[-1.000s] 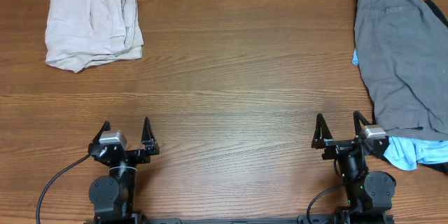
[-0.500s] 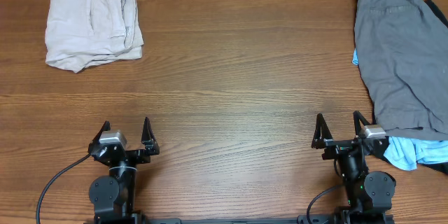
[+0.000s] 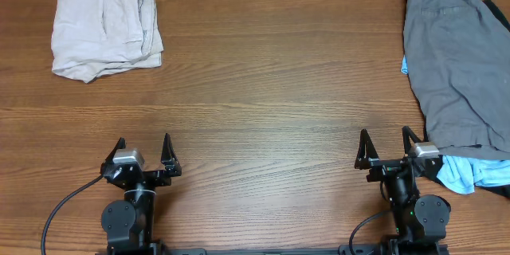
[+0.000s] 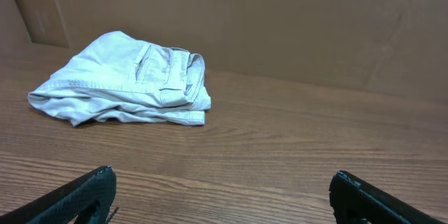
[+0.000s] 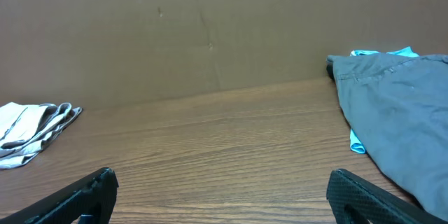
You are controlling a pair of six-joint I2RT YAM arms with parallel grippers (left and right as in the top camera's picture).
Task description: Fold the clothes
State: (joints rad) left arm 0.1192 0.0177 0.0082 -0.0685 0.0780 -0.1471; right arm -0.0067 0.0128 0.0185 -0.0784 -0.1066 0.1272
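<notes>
Resting at the near edge of the table (image 3: 263,127), the left gripper (image 3: 143,142) and the right gripper (image 3: 386,137) stand with jaws fully spread, grasping nothing. Just beside the right gripper lies the light blue garment (image 3: 457,175), under the dark grey garment (image 3: 454,64). Folded beige shorts (image 3: 105,32) lie at the far left corner.

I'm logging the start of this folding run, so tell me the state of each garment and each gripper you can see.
beige shorts: folded into a compact bundle, lying far left, not held.
dark grey garment: unfolded, spread loose at far right, lying over the blue one.
light blue garment: crumpled, mostly covered, showing only at the edges.
left gripper: open, empty.
right gripper: open, empty, beside the grey garment's near end.
</notes>
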